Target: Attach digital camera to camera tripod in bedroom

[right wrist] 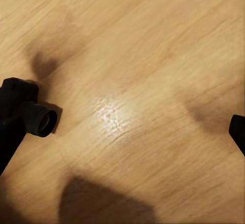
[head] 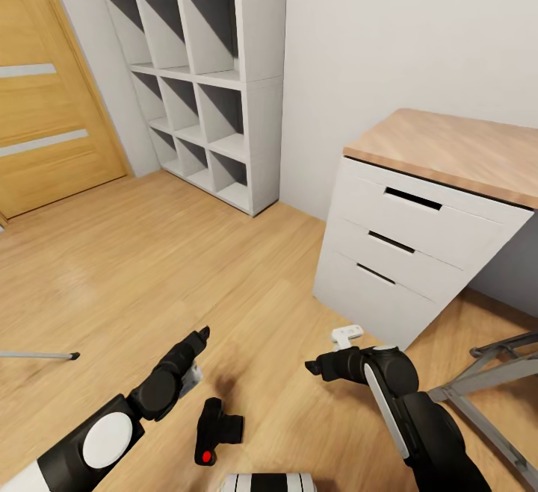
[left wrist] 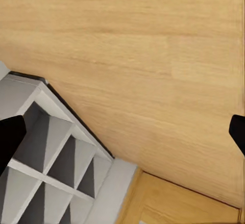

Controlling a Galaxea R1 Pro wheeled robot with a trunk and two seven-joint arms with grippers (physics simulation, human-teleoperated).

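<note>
Camera: the small black DSLR-style digital camera (head: pixel 217 430) with a stubby lens and red dot lay on the light wood plank floor (head: pixel 172 275), between the two arms; the right wrist view caught its lens (right wrist: pixel 41 119).
Left gripper (head: pixel 200 337): hung above the floor beside the camera, fingers spread wide in the left wrist view, holding nothing.
Right gripper (head: pixel 312 366): near the camera, fingertips far apart, empty.
Tripod: a silver-grey leg showed at the left edge, away from the white drawer chest (head: pixel 403 253) with its oak top.
Handling: the camera looked light, rigid and smooth-cased; the lens was likely fragile.
Hold: probably across the body's flat sides, clear of the lens.
Shelves: white cube shelves (head: pixel 202 81) stood against the wall.
</note>
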